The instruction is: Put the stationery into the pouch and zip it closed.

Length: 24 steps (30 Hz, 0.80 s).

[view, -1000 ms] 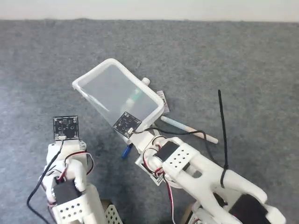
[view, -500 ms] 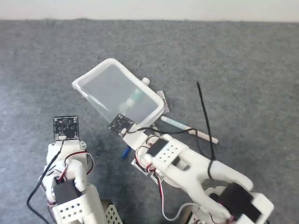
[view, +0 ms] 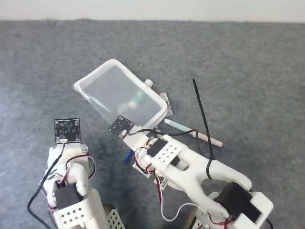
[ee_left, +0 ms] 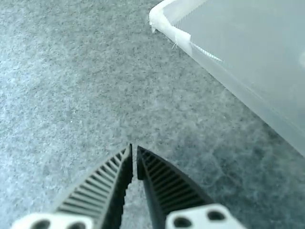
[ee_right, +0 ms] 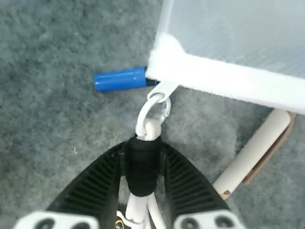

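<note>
The translucent, white-edged zip pouch (view: 119, 93) lies on the grey bench (view: 248, 62). The right tool (ee_right: 142, 153) pinches its black pull tab (ee_right: 141, 167), while the left tool (ee_left: 133, 155) is closed on nothing. Unbraced, the pouch may drag, and zipping could shut out the blue pen (ee_right: 120, 79) at its corner.

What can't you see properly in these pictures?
- High view: the right arm covers most of the blue pen.
- Right wrist view: the blue pen's far end goes under a corner of the pouch, so that end is hidden.
- High view: a pale green thing inside the pouch is blurred by the cloudy wall and too faint to name.
- Left wrist view: most of the pouch runs off the picture's edge.
</note>
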Each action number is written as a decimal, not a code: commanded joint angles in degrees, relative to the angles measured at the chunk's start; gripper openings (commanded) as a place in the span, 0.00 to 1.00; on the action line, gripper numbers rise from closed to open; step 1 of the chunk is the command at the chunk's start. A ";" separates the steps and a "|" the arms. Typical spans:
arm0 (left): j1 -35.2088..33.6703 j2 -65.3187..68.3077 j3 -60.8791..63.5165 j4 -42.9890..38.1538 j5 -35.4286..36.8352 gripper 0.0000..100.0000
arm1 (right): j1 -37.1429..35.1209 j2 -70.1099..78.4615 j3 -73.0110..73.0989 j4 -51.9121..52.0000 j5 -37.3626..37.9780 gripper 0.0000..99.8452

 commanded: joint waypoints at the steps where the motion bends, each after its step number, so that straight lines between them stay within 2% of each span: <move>1: 0.00 -1.23 -2.77 -1.14 -0.26 0.01 | -0.22 -0.57 -2.81 1.01 -0.26 0.01; 10: 0.09 -1.23 -2.77 -1.14 -0.26 0.01 | 5.32 -10.95 -2.73 1.01 0.09 0.01; 16: 0.09 -1.23 -4.18 -0.62 -0.26 0.02 | 6.37 -17.54 -4.13 1.71 5.54 0.01; 19: 0.09 -1.23 -4.79 0.53 -0.09 0.08 | 6.37 -19.82 -7.38 5.14 5.54 0.01; 24: 0.09 -1.23 -4.79 0.97 6.07 0.21 | 6.29 -22.11 -8.53 7.78 4.40 0.01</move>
